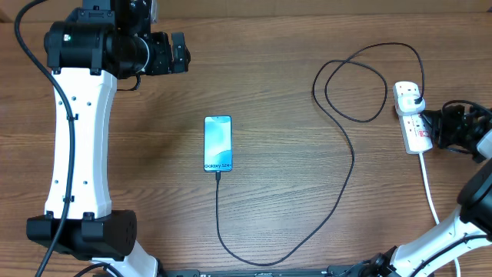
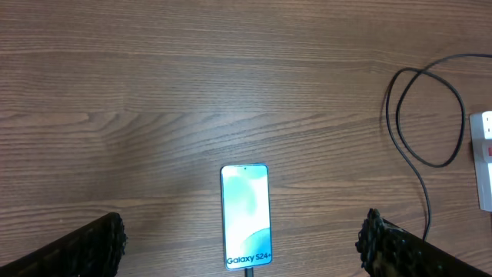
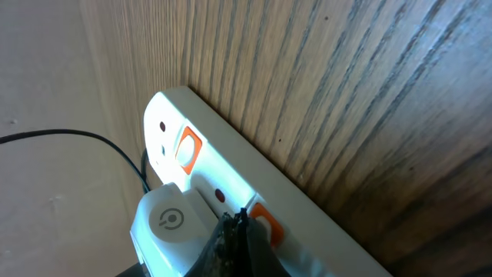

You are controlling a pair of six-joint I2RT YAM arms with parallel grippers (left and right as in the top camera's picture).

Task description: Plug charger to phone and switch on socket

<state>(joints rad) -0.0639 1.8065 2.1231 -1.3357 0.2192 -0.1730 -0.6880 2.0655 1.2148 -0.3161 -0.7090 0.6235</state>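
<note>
the phone (image 1: 217, 144) lies lit mid-worktop (image 1: 307, 77), the charger (image 1: 338, 192) meeting its near edge and looping right to the white socket (image 1: 411, 115). the right tool (image 3: 234, 235), pinched shut, sits at an orange switch (image 3: 265, 219); the left tool (image 1: 183, 51) gapes wide, far left.

Dark "Galaxy S24+" lettering along the bottom edge of the phone (image 2: 246, 217) screen, round power symbol on the white adapter (image 3: 171, 221) in the socket (image 3: 215, 173)
</note>
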